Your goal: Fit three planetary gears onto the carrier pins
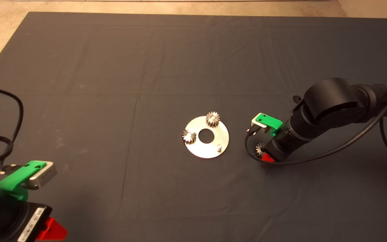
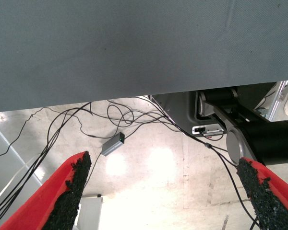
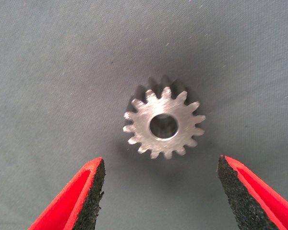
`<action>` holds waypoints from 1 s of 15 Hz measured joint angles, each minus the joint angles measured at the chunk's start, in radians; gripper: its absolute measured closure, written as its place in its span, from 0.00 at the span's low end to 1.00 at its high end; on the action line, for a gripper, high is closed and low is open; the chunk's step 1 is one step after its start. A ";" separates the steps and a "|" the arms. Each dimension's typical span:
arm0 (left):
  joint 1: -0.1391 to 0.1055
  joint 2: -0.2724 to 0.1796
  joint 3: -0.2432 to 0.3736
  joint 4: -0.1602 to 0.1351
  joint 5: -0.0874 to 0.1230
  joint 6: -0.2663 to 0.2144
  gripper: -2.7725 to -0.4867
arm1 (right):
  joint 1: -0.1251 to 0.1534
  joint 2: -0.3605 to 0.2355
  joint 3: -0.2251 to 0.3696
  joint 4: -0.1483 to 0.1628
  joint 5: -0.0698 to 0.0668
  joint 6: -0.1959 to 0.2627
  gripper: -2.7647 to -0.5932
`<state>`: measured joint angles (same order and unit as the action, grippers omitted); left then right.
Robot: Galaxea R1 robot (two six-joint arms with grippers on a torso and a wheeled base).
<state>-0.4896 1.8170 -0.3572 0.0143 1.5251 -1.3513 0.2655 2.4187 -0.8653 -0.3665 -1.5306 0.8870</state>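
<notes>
Right gripper (image 3: 161,191) spread wide above third gear (image 3: 163,123) lying flat on mat (image 1: 112,84); left gripper (image 2: 165,191) parked, fingers apart

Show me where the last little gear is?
The loose gear lies flat on the mat, right of the disc, just under the open right gripper.

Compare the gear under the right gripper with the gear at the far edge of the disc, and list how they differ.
The loose gear lies flat on the mat, off the disc; the far gear sits on the disc.
The loose gear's centre hole is open and empty; the far gear stands where a pin would be.
The open right gripper hovers over the loose gear; nothing is near the far gear.
Both are small, toothed metal gears.
</notes>
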 joint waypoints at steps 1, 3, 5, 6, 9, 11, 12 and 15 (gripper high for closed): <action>-0.003 0.000 0.000 -0.001 0.000 0.000 0.26 | 0.000 0.000 -0.002 -0.007 0.000 0.000 0.48; -0.005 0.000 0.000 -0.002 0.000 0.000 0.26 | -0.002 0.003 -0.009 -0.012 0.000 0.000 0.48; -0.005 0.000 0.000 -0.003 0.000 0.000 0.26 | -0.002 0.010 -0.018 -0.018 0.000 0.000 0.48; -0.005 0.000 0.000 -0.003 0.000 0.001 0.26 | -0.002 0.016 -0.025 -0.020 0.000 -0.001 0.48; -0.008 0.000 0.000 -0.005 0.000 0.002 0.26 | -0.008 0.026 -0.037 -0.024 0.000 -0.003 0.48; -0.008 0.000 0.000 -0.005 0.000 0.002 0.26 | -0.017 0.031 -0.043 -0.026 0.000 -0.003 0.48; -0.008 0.000 0.000 -0.005 0.000 0.002 0.26 | -0.023 0.035 -0.045 -0.026 0.000 -0.003 0.48; -0.008 0.000 0.000 -0.006 0.000 0.002 0.26 | -0.024 0.041 -0.048 -0.027 0.000 -0.003 0.48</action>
<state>-0.4979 1.8166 -0.3572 0.0081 1.5251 -1.3489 0.2413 2.4602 -0.9130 -0.3934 -1.5302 0.8836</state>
